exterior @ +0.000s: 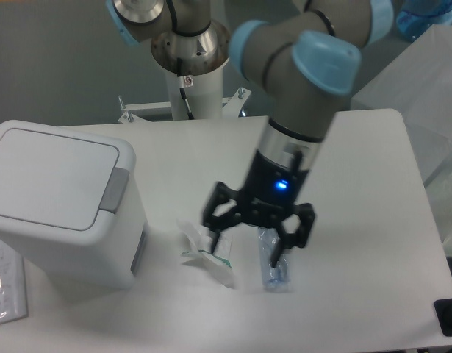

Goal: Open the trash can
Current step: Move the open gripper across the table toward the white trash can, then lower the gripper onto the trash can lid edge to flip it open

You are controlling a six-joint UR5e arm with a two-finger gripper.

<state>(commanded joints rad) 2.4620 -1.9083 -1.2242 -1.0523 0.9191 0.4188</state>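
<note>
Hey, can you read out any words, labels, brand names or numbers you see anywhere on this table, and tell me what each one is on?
Nothing here can be read clearly.
Plastic bottle: its label is mostly hidden behind the pincer and too blurred to read.
Crumpled wrapper: green marks, no legible text.
Trash can: no writing visible on the lid or walls.
Clear bag at the left edge: too blurred to tell.

One fixed camera, high and in front of the table.
It looks down and across the table (358, 147) toward the arm's base (189, 55) at the far edge, close enough that the near edge is cropped.
</note>
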